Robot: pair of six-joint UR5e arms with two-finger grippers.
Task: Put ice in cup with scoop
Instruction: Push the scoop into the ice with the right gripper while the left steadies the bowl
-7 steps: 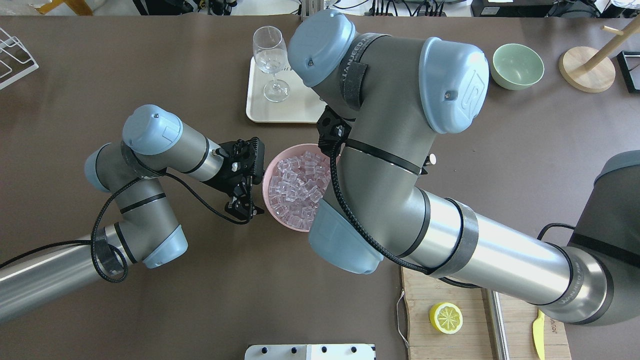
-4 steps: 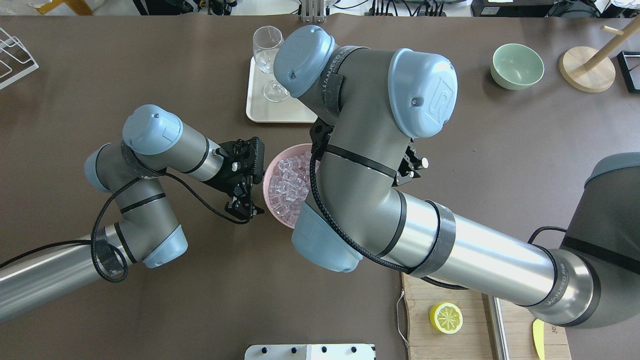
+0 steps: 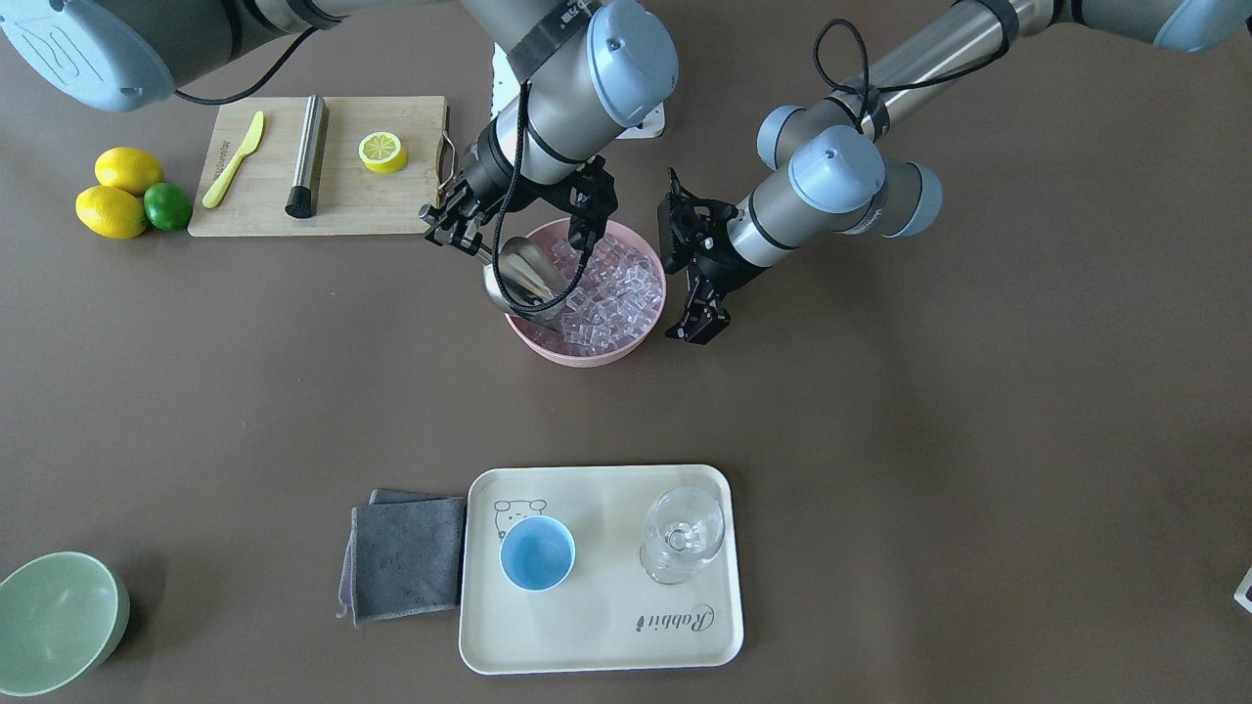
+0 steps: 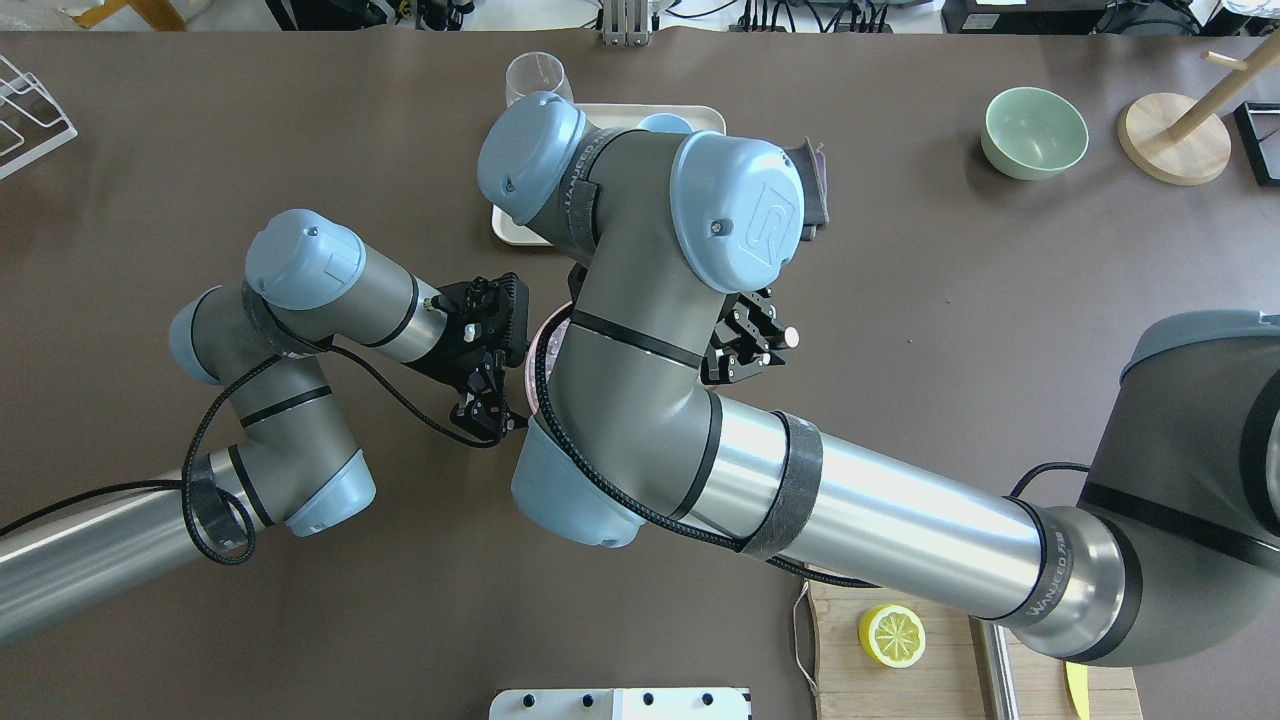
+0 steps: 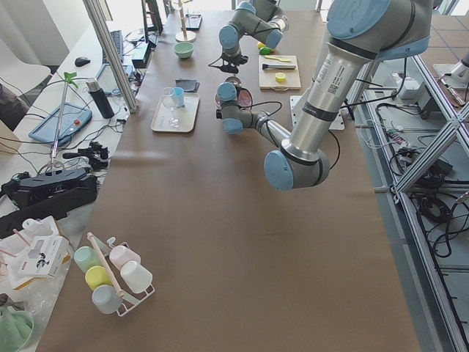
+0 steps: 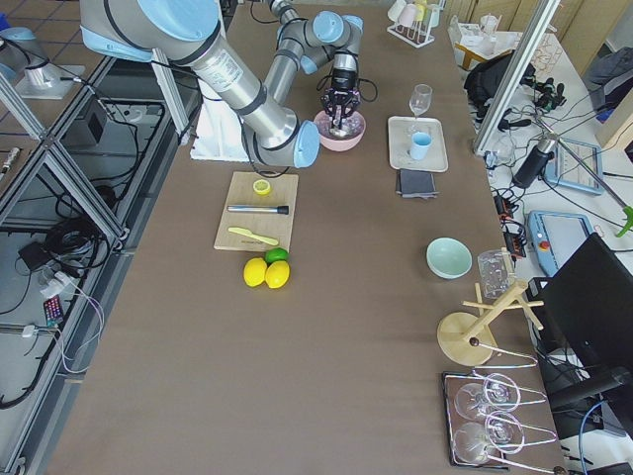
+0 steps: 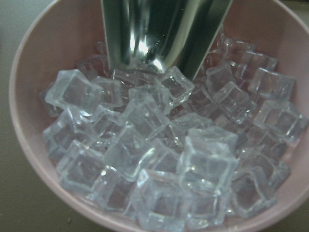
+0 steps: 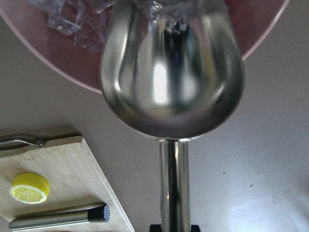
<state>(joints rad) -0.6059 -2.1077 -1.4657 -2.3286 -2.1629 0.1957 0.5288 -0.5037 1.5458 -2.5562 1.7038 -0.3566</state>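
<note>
I see clear ice (image 7: 135, 150) in a pink bowl (image 3: 587, 355), mirror-silver scoop (image 3: 528, 277), light-blue cup (image 3: 537, 553) on a cream, bear-printed tray (image 3: 606, 587), grey cloth (image 3: 409, 557), pale green bowl (image 3: 59, 621), yellow lemons (image 3: 110, 212).

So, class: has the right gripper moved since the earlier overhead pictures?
Yes. The right gripper has shifted toward the view's left, nearer the pink bowl, which is now mostly hidden.
</note>
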